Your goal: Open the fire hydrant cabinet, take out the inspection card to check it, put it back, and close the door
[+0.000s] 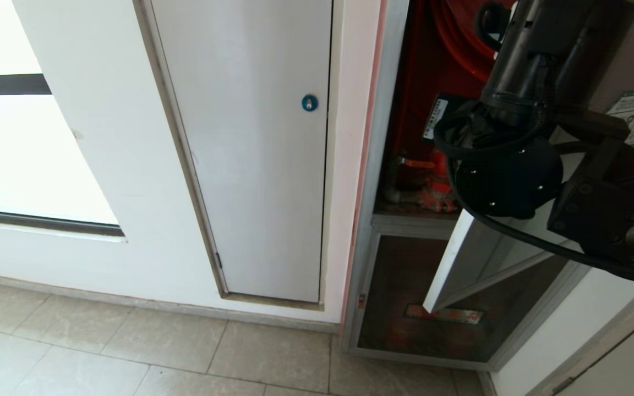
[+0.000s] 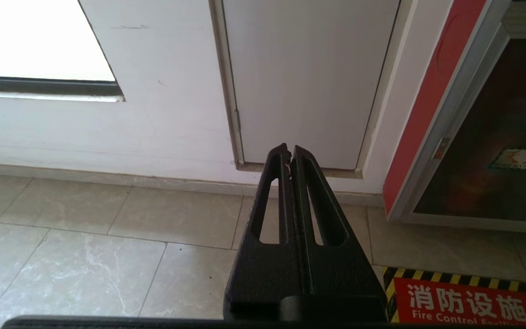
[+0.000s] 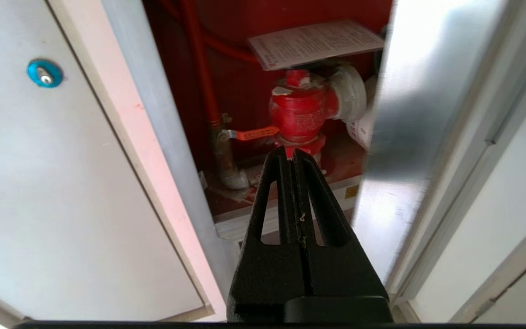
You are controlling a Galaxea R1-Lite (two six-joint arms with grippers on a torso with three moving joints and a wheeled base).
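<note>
a fire cabinet (image 1: 405,143) stands at the right of the head view, its red inside showing at the upper right, so the first step looks done: the door (image 1: 493,247) is swung partly open, its pale edge slanting down through the right centre of that frame. the right arm fills the upper right of the head view in front of the opening, hiding much of the inside. in the right wrist view the right claw (image 3: 291,153) sits at the lower centre, its two black fingers pressed together and holding nothing, pointing at the red valve (image 3: 302,112) in the middle of the frame. the card (image 3: 315,43), a thin white printed sheet, lies flat on top of the valve at the upper centre, not yet taken. the door's grey edge (image 3: 400,123) stands just right of the valve. in the left wrist view the left claw (image 2: 289,153) is at the lower centre, also closed and empty, aimed at a white panel (image 2: 308,77) and the floor tiles (image 2: 107,237), well apart from the cabinet. judged from this, taking the card out, checking it, putting it back and shutting the door are all left to do.
</note>
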